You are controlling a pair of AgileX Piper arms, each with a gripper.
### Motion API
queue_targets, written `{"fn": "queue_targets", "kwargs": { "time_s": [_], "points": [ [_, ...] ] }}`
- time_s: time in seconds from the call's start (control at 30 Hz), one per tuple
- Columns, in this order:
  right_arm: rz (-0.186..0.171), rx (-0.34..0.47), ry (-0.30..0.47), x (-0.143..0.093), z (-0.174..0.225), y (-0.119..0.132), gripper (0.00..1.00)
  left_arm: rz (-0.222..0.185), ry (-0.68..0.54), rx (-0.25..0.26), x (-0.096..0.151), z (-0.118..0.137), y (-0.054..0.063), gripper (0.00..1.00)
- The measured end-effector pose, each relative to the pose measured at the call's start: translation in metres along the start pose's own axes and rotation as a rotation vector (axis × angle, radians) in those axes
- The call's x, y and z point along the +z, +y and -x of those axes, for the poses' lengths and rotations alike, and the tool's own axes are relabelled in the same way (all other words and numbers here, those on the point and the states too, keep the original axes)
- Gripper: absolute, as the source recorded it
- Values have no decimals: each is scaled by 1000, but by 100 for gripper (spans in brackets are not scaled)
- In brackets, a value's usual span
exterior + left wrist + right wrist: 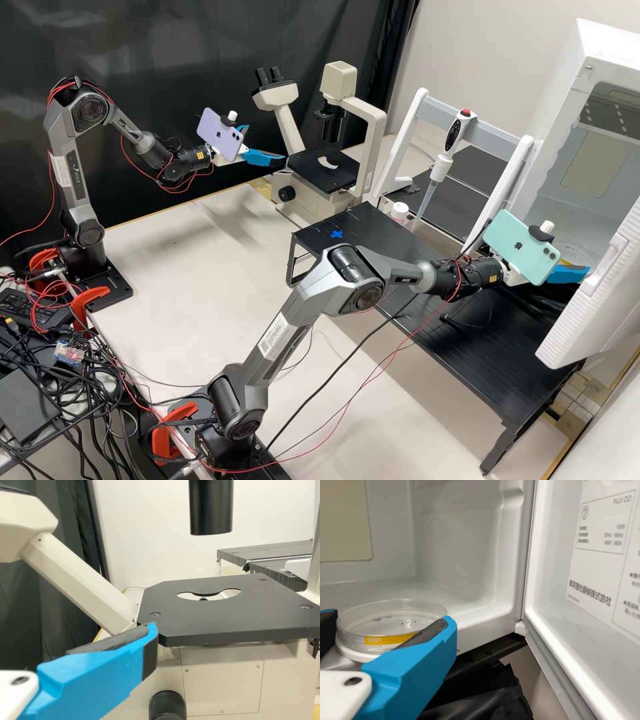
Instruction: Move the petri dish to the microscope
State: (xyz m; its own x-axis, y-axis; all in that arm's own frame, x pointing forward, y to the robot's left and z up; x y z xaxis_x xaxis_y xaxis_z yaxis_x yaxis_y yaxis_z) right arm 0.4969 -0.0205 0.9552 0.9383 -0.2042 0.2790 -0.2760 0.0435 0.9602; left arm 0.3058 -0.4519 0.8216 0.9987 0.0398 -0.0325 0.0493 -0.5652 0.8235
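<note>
Black curtain [200, 40] at the back, and on the left the left gripper [267, 143] hangs wide open near the microscope [370, 133]. Over right, the right gripper's [393, 621] fingers look narrowed near the petri dish [367, 632] inside the white cabinet [465, 555]; now ease further in, then open the fingers.

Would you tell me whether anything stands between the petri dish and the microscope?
Yes: in the high view, a white rack and a pipette stand between the microscope and the incubator that holds the petri dish. A straight path would probably meet them.
</note>
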Motion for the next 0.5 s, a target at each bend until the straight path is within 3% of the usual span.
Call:
{"fn": "queue_targets", "kwargs": {
  "time_s": [0.1,0.27,0.5],
  "points": [
    [26,9,5,0,-7,0,0,0,0,0,0,0,0,100],
    [15,17,-25,2,-20,-1,0,0,0,0,0,0,0,100],
    [32,22,-36,5,-26,2,0,0,0,0,0,0,0,100]
  ]
}}
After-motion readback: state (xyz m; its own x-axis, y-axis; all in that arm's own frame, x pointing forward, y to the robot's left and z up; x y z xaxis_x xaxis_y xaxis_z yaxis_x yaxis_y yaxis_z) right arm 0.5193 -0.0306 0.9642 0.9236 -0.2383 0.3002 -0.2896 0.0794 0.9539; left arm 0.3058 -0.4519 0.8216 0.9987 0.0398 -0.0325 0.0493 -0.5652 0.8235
